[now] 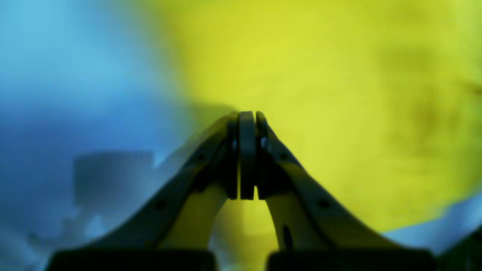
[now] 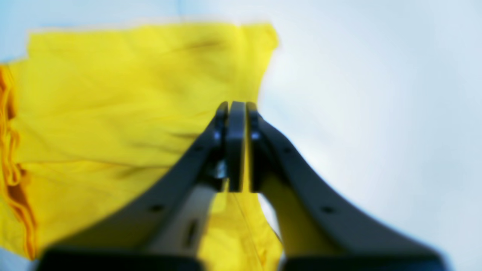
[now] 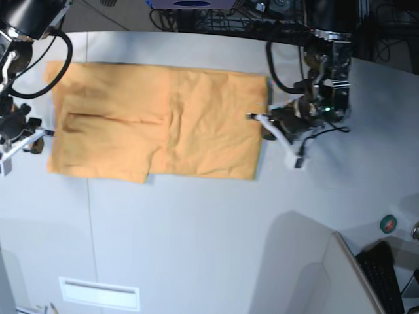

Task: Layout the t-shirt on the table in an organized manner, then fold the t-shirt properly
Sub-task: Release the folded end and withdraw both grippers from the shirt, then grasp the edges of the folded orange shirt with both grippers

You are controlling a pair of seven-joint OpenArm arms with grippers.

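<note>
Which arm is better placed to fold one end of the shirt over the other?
Marginally left. The left gripper and right gripper, both shut, sit at the t-shirt's short edges, but the left's end lies flat and even; the right's is creased, with a stepped hem.

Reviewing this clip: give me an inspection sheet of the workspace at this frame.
Surface: table pale, bare in front, with a thin dark seam.
Job's things: t-shirt lies flat as a wide rectangle on the far half, with creases and an overlapping flap.
Clutter: small round object and dark keyboard at the edge.
Grippers: left tool has its jaws together at one short edge of the shirt; right tool has its jaws together at the opposite edge. Whether either pinches cloth is unclear.
Cables: black cables loop off both arms above the table.
Surroundings: equipment behind the far edge.
</note>
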